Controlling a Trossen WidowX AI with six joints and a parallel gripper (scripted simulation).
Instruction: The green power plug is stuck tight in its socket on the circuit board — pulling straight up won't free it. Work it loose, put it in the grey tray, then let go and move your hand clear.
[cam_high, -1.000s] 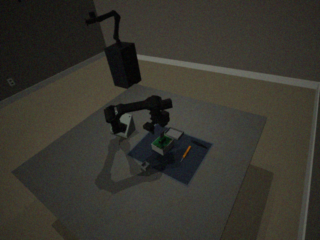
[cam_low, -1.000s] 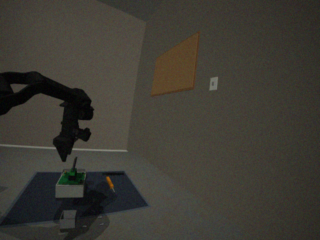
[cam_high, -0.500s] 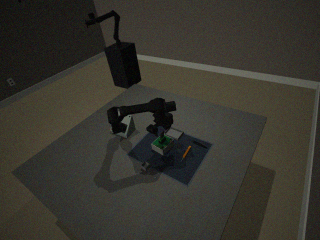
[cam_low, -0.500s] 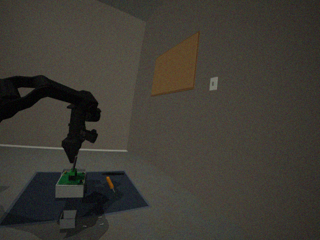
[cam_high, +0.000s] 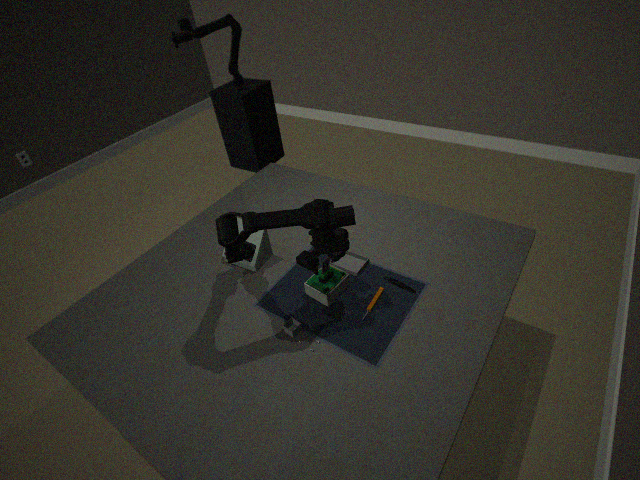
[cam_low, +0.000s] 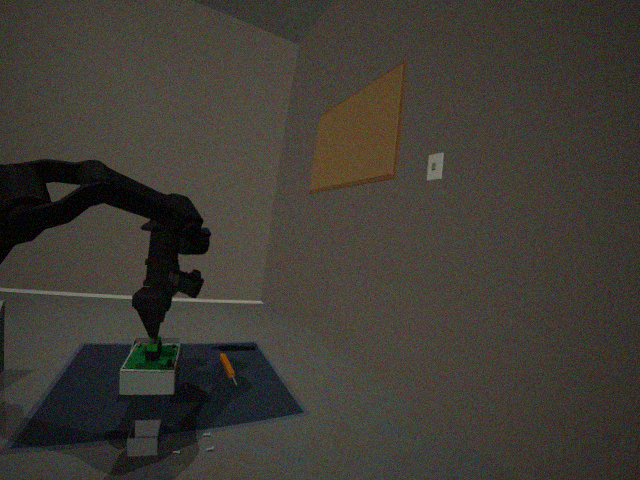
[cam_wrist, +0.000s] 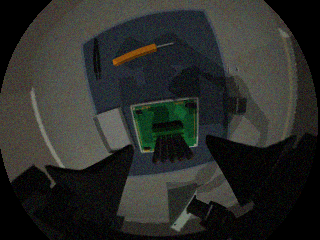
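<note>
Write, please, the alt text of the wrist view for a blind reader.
Open gripper above a green circuit board with a plug and dark wires; nothing is gripped. Beside the board lies a grey tray, and beyond, an orange-handled tool on a blue mat.
</note>
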